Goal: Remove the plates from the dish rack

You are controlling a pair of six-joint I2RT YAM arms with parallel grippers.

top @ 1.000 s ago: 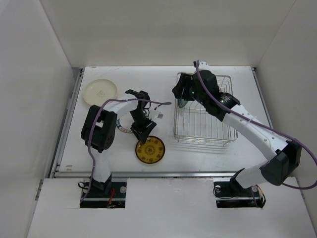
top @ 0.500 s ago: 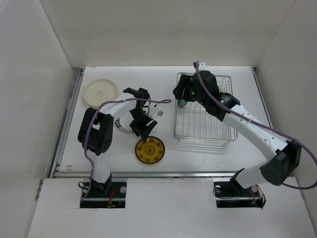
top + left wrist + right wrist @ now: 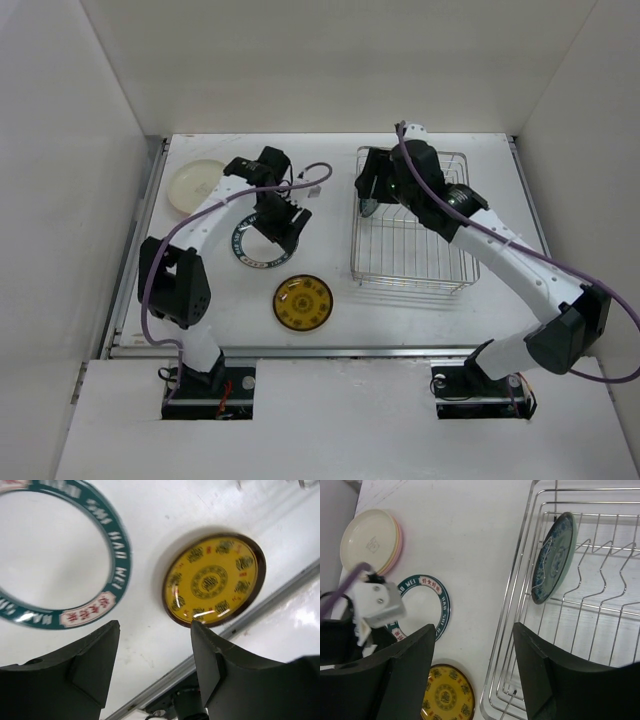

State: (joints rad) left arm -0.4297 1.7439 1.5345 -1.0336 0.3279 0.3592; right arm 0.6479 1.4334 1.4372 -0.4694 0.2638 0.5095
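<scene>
The silver wire dish rack [image 3: 405, 283] stands at the right of the table, with a small teal-blue patterned plate [image 3: 553, 557] upright on edge in its far left corner [image 3: 368, 208]. My right gripper [image 3: 372, 190] hovers open above that corner, straddling the rack's left rim [image 3: 520, 570] with nothing between its fingers [image 3: 474, 626]. An orange-yellow plate [image 3: 303, 303] lies flat near the front edge. A white plate with a teal rim [image 3: 240, 250] lies beside it. My left gripper [image 3: 283, 225] hangs open and empty over that plate [image 3: 155, 625]. A cream plate [image 3: 200, 182] rests on a pink one [image 3: 398, 540].
The metal strip along the table's front edge [image 3: 260, 607] runs just past the yellow plate [image 3: 214, 580]. White walls close in the table at the back and both sides. The left arm's purple cable [image 3: 300, 185] loops above the teal-rimmed plate [image 3: 120, 565].
My left gripper has opened, risen off the yellow plate and drawn back toward the far left, over the teal-rimmed plate. The yellow plate stays flat. My right gripper shifted slightly right.
</scene>
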